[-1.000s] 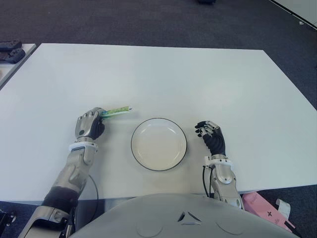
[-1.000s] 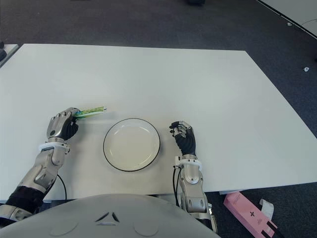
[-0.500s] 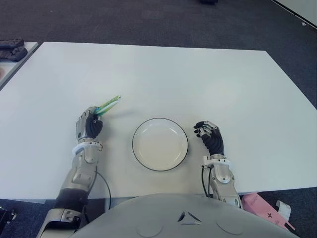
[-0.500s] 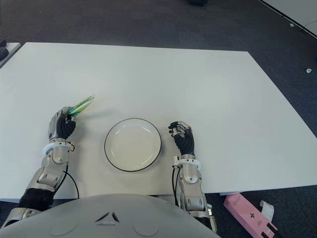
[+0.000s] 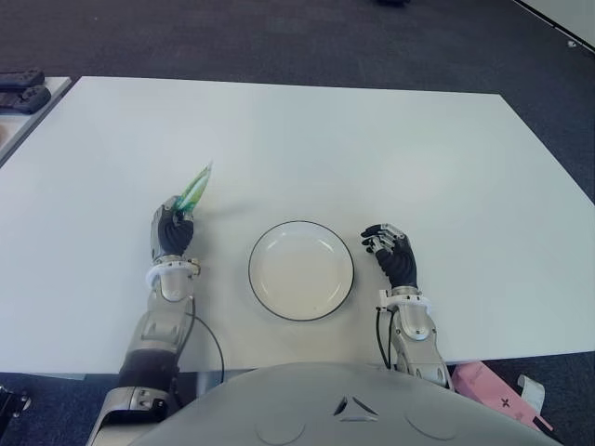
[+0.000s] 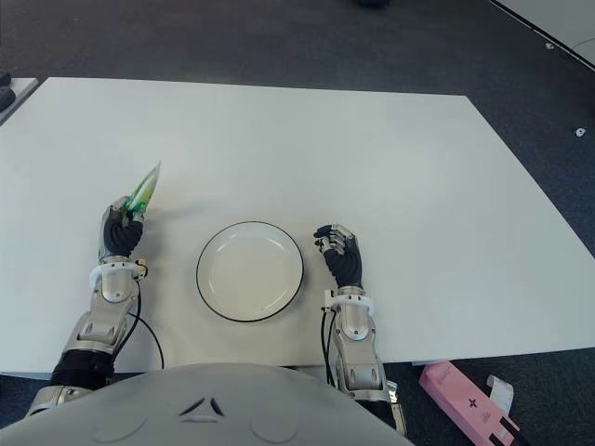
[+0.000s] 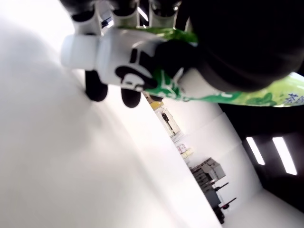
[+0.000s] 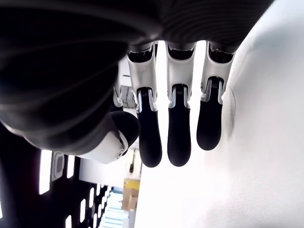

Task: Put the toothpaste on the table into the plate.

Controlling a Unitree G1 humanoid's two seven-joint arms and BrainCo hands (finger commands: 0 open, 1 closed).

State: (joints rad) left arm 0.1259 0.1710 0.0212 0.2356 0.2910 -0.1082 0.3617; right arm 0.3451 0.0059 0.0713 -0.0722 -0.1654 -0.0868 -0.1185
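No word, brand or number can be read anywhere. The green toothpaste tube (image 7: 223, 92) bears dark blue-purple lettering near its flat end in the left wrist view, but the characters are too small and cut off to make out. The pink box (image 6: 465, 398) on the floor at about five o'clock from the plate (image 6: 249, 270) carries only a small dark cross-shaped mark.

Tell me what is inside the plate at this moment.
The plate holds nothing; its whole white inside is uncovered. The toothpaste is gripped by the left hand, to the plate's left. The right hand shows on the plate's right, holding nothing.
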